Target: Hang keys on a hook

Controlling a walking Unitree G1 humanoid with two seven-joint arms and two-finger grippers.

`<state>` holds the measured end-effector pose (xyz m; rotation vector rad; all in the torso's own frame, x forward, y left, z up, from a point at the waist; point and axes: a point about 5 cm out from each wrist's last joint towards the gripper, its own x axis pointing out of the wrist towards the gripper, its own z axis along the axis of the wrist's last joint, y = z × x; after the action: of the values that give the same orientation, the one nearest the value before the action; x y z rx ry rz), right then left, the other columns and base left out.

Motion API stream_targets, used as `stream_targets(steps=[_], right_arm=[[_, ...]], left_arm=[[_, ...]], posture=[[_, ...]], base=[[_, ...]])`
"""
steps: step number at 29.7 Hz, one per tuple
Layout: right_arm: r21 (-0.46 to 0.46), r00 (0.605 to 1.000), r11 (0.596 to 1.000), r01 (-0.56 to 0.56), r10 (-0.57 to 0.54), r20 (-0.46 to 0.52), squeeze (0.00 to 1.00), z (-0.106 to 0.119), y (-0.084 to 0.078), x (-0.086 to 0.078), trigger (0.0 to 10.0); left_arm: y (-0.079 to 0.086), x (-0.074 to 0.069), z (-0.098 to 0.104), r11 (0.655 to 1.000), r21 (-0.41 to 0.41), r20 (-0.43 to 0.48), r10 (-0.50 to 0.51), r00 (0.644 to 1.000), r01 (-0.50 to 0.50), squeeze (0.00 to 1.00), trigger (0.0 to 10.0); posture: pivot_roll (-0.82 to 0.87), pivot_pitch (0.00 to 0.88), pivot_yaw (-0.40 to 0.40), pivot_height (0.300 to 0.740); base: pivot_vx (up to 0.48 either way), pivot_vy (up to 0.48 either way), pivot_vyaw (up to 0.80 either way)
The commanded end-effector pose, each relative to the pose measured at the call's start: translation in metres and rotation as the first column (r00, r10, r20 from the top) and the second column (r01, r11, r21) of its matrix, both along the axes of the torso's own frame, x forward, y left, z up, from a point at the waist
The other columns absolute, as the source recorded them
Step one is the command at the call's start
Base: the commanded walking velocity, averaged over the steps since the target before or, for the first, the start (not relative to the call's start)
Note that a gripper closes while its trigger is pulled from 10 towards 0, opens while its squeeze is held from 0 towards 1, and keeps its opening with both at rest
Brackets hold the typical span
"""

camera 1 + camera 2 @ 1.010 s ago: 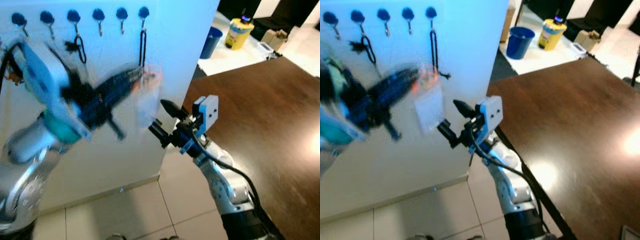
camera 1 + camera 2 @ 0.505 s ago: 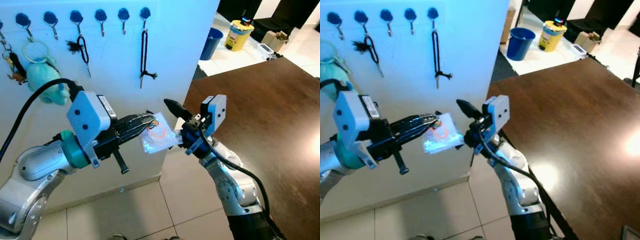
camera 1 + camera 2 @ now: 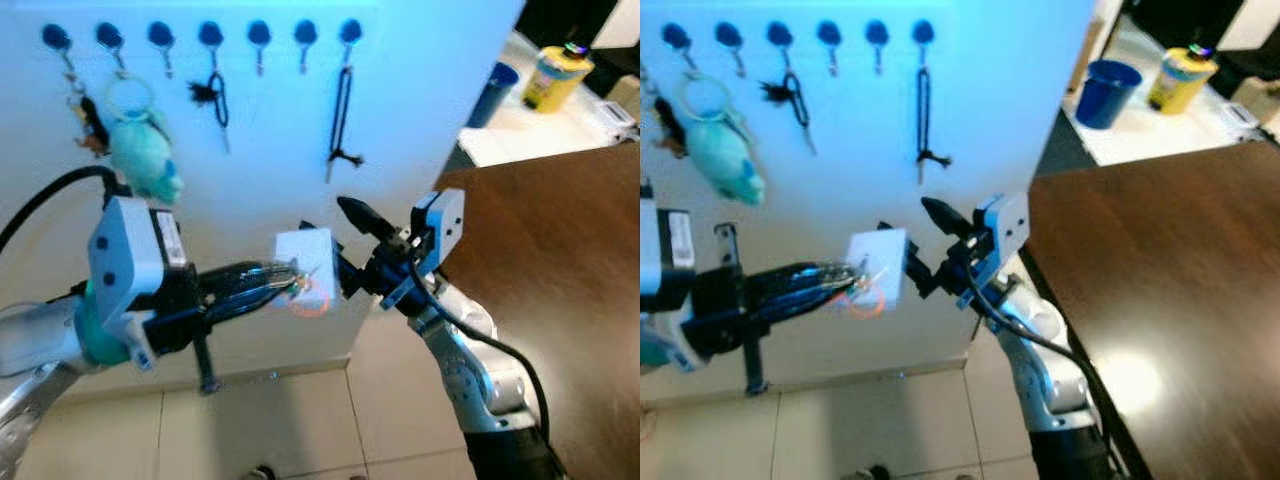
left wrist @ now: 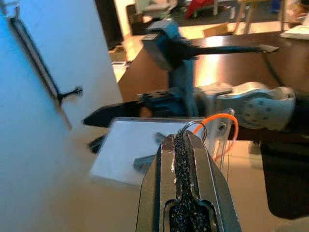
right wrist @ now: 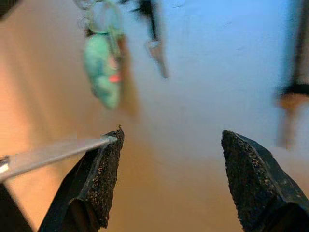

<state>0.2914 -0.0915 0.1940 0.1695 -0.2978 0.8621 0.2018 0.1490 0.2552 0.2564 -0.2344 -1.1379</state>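
Left eye view: the left gripper, fingers clamped together on the keys, holds them mid-frame, low against the white wall. The bunch is a white tag with a thin metal ring and an orange loop, so it looks light, floppy and prone to swing. The ring is likely the part to keep clear for threading, with the grip kept just behind it. The right gripper, fingers apart, sits just beside the tag. A row of hooks runs across the top.
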Motion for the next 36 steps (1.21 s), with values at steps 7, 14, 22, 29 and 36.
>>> stream_targets(steps=[7, 14, 22, 29, 36], right_arm=[[-0.007, 1.000, 1.000, -0.007, 0.007, -0.001, 0.00, -0.001, 0.000, -0.002, 10.0], [-0.014, 1.000, 1.000, 0.011, -0.011, -0.014, 0.00, -0.002, -0.002, 0.000, 10.0], [-0.020, 0.999, 1.000, -0.003, 0.003, -0.032, 0.00, -0.008, -0.001, -0.001, 10.0], [-0.035, 0.968, 0.976, -0.215, 0.209, -0.136, 0.00, -0.026, -0.005, -0.027, 10.0], [-0.007, 0.918, 0.941, -0.338, 0.328, -0.224, 0.00, -0.031, -0.034, -0.054, 10.0]], left_arm=[[-0.002, -0.003, 0.006, 1.000, -0.008, 0.017, -0.018, 1.000, 0.019, 0.00, 10.0], [0.001, 0.009, 0.015, 0.998, -0.060, 0.054, 0.038, 0.998, -0.034, 0.00, 10.0], [-0.002, 0.010, 0.018, 0.997, -0.074, 0.068, 0.024, 0.997, -0.019, 0.00, 10.0], [-0.003, 0.009, 0.018, 0.998, -0.068, 0.063, 0.011, 0.998, -0.006, 0.00, 10.0], [-0.002, -0.006, 0.006, 0.995, 0.003, -0.034, -0.100, 0.994, 0.100, 0.00, 10.0]], posture=[[0.07, 0.000, 0.020, 0.740], [0.07, 0.000, 0.019, 0.740], [0.06, 0.000, 0.021, 0.740], [0.06, 0.000, 0.015, 0.740], [0.05, 0.000, 0.011, 0.740]], base=[[0.000, 0.000, 0.80], [0.000, 0.000, 0.00], [0.223, 0.000, 0.00], [0.423, 0.000, 0.00], [0.350, 0.000, 0.00]])
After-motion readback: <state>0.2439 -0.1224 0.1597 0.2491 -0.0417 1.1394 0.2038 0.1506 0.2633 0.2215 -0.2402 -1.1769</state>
